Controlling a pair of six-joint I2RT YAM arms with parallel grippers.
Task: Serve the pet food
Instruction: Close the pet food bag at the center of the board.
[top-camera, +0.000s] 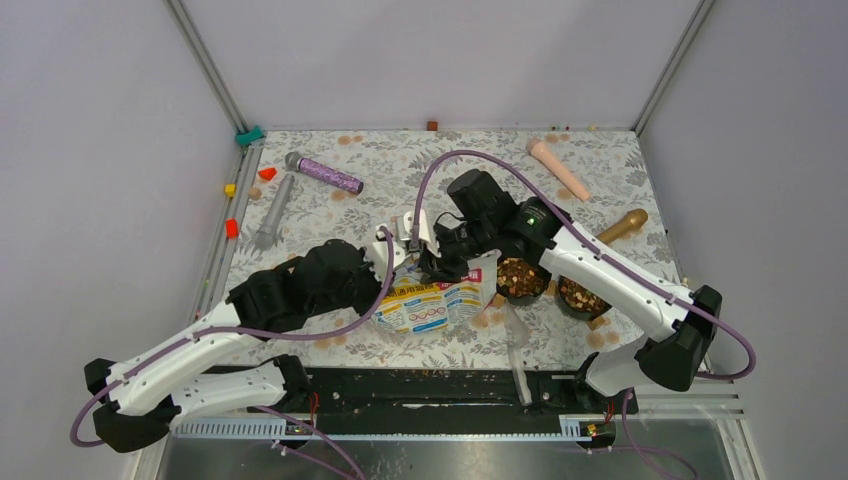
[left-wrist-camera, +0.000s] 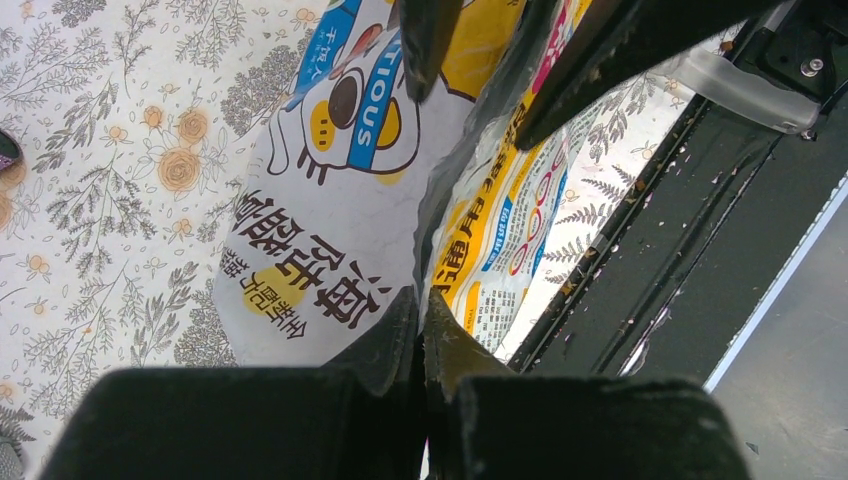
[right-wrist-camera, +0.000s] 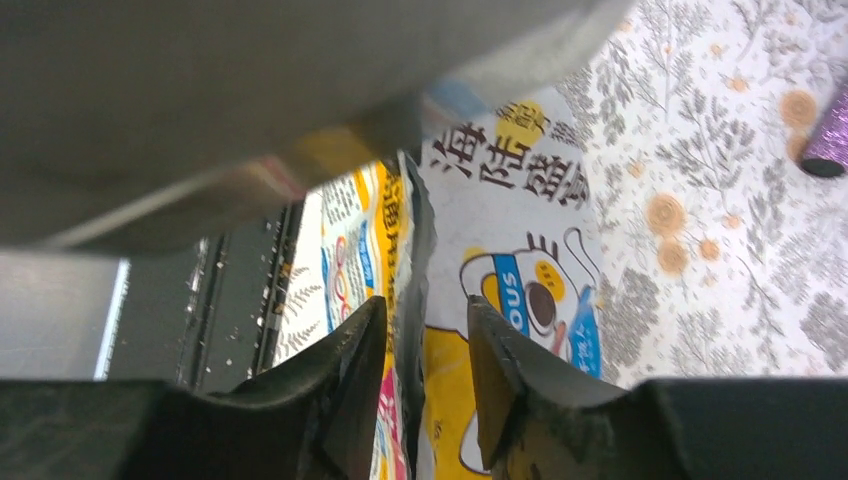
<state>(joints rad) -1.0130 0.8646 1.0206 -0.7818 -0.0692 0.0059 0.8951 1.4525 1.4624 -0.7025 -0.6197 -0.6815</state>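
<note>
Left edge of table: small red block (top-camera: 232, 228) and yellow block (top-camera: 230, 189), beside the floral cloth (top-camera: 400, 160).
Far left on cloth: grey microphone (top-camera: 273, 212) and purple glitter microphone (top-camera: 325, 174), both lying flat, heads apart.
Left gripper (left-wrist-camera: 420, 312): fingers together, pinched on the top edge of the bag.
Bag (left-wrist-camera: 330, 200): yellow-white-pink with cartoon cat, near centre of table, just left of the bowls; top edge lifted between both grippers, printed side facing up in the top view.
Right gripper (right-wrist-camera: 425, 312): fingers apart, straddling the bag's top edge; the edge runs up between them, contact with either finger not clear.
Pet food (top-camera: 518, 275): brown and tan kibble heaped in two dark bowls (top-camera: 523, 300), side by side right of the bag, near side of table; right arm crosses over the right one.
Far right: peach-coloured stick (top-camera: 558, 168) lying at an angle; gold microphone (top-camera: 622, 226) nearer, just beyond the bowls.
</note>
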